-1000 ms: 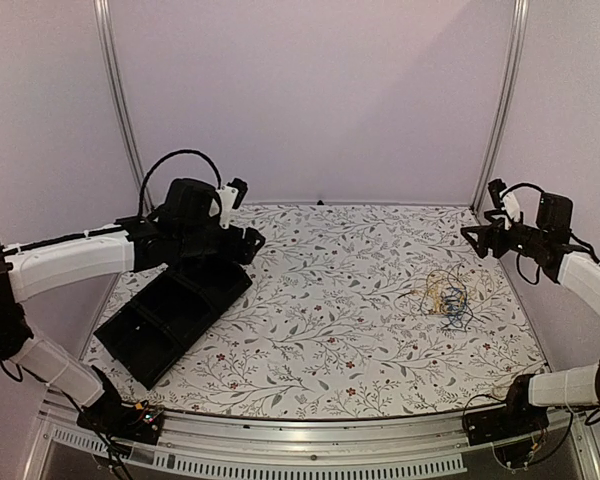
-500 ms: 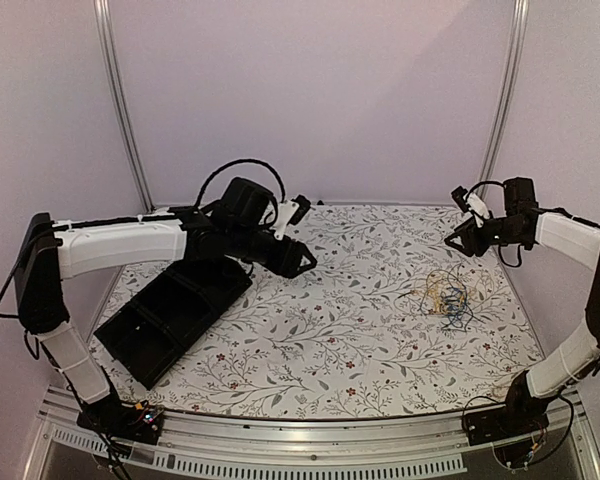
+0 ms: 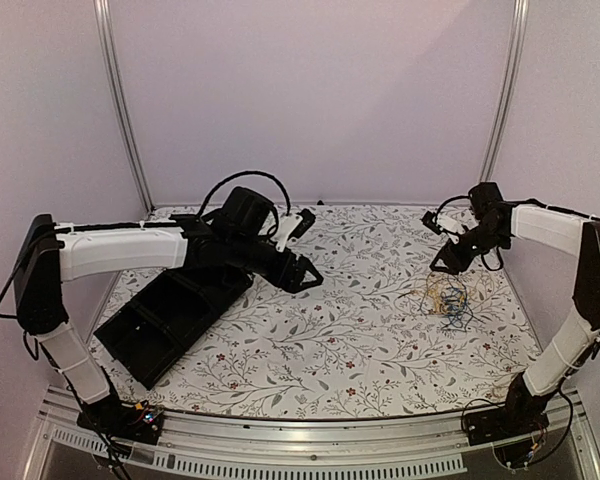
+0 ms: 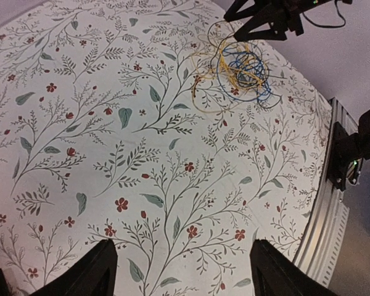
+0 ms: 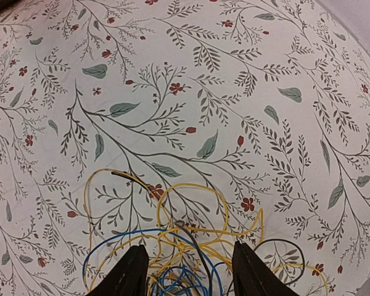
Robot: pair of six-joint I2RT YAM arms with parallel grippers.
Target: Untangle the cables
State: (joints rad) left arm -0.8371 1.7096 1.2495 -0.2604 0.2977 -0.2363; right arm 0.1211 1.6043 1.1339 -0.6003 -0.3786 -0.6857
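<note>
Spreading beneath me, the floral tabletop (image 3: 310,345) carries a black tray (image 3: 170,315) at left. My left hand (image 3: 305,275) hangs wide and empty near the middle; my right hand (image 3: 442,262), half open and empty, hovers just over the tangled yellow, blue and black cables (image 3: 448,297) at right.

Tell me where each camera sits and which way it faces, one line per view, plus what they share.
Top external: above and behind the robot, looking down on the table; left gripper and right gripper show.
Left wrist: looks across the table toward the cables; own fingers at bottom.
Right wrist: looks down on the cables; own fingers at bottom.
Shared: all three show the cables.
</note>
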